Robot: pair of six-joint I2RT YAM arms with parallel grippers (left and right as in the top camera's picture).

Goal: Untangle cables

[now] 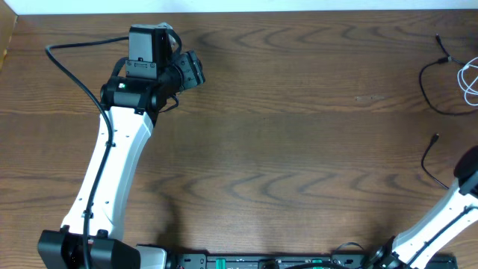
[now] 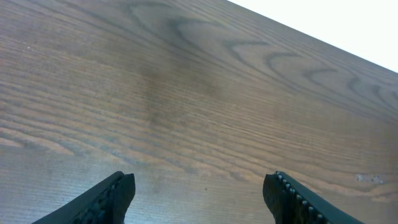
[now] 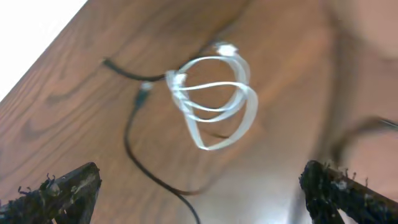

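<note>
A brown wood-grain table (image 1: 299, 149), white surface (image 1: 299, 6) beyond its far edge.

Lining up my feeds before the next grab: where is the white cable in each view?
Overhead: white cable at the far right edge, upper part.
Left wrist: not in it.
Right wrist: white cable looped at centre.
Shared landmark: the black cable beside it.

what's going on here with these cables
Two robot arms are meant to untangle a white cable and a black cable. Neither is held: both lie on the table by its right edge. The right gripper hangs open above them; the left gripper is open over bare wood.
</note>
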